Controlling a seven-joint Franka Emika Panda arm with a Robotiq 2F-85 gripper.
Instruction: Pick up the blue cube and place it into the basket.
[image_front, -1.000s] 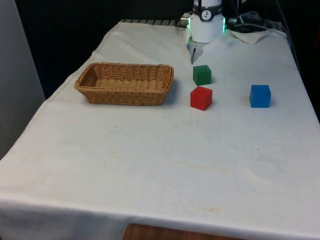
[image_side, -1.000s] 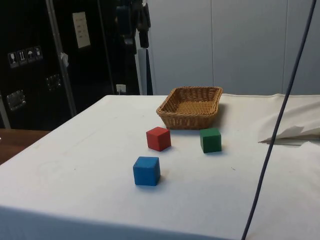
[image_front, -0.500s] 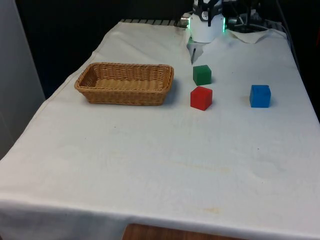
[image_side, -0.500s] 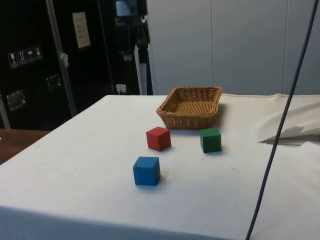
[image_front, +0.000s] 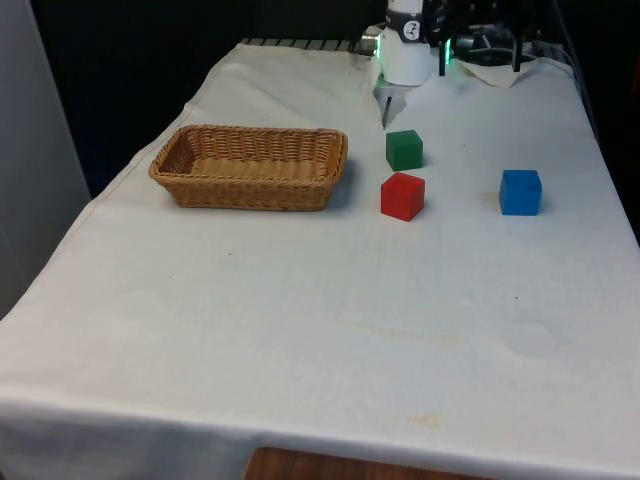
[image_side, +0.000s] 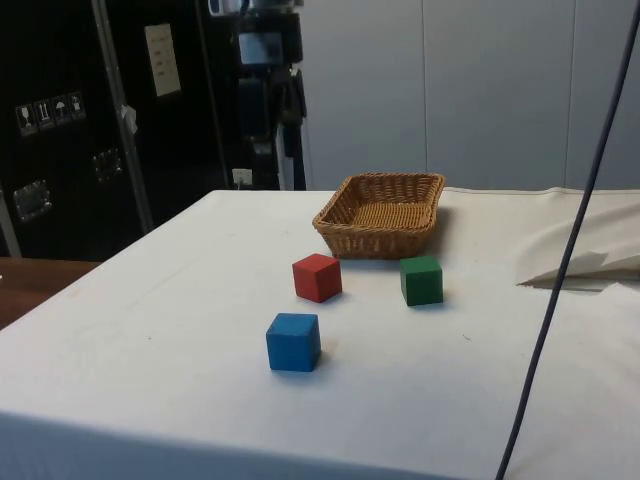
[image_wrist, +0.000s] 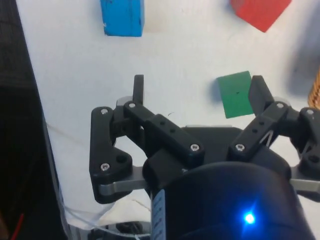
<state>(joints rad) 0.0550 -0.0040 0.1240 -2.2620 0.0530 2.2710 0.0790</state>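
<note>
Three cubes lay near my path; my gripper (image_wrist: 197, 87) hung wide open and empty, well above the cloth. Blue cube (image_front: 520, 191) sat apart from the basket (image_front: 250, 166); drifting, I risked grabbing green (image_front: 404, 149).

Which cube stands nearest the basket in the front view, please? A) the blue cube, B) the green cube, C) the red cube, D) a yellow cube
C: the red cube stands just off the basket's end on the front view's right, the green cube a little further back, and the blue cube much further to the front view's right.
</note>
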